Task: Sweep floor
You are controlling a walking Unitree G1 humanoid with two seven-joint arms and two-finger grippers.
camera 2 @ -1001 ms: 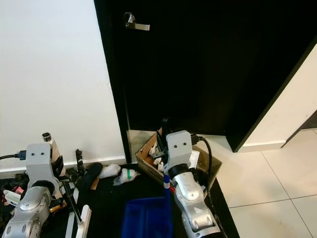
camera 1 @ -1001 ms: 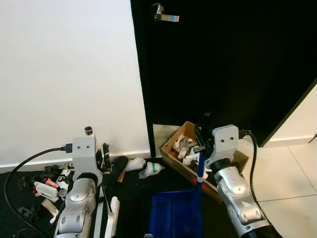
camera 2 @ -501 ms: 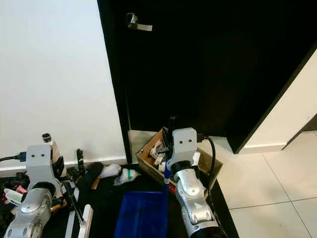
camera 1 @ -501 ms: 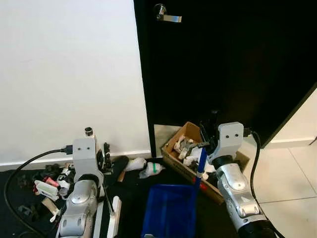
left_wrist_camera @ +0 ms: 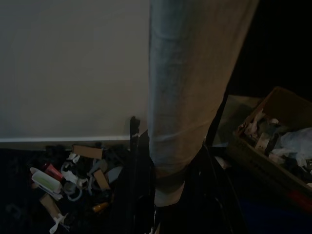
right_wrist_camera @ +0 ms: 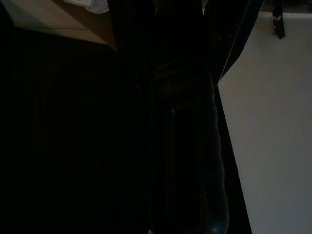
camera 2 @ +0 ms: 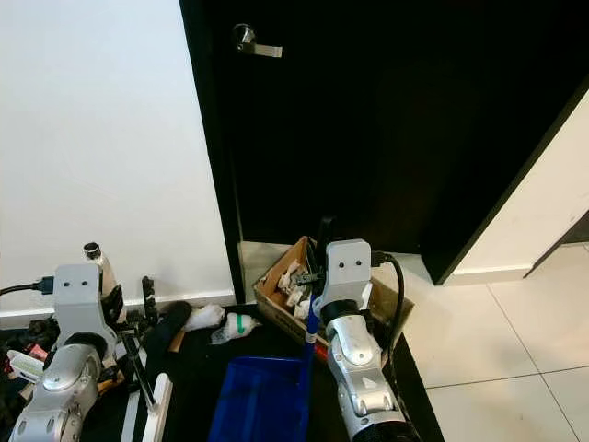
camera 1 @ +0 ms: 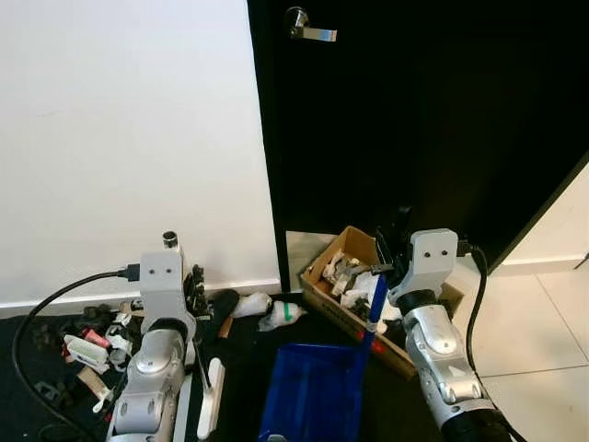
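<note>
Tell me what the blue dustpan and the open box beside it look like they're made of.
The blue dustpan looks like moulded plastic: even saturated colour, smooth faces, slight sheen. The box looks like plain corrugated cardboard: matte brown walls, raw folded flaps. Neither is certain from these views.

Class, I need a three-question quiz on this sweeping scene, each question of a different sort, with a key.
1. True or false: the cardboard box stands at the foot of the black door.
2. The blue dustpan hangs from: A) the left pincer; B) the right pincer; C) the door handle.
3. Fill in: the small litter lies on the black mat beside the ____ wall.

Key: 1 true; 2 B; 3 white.
</note>
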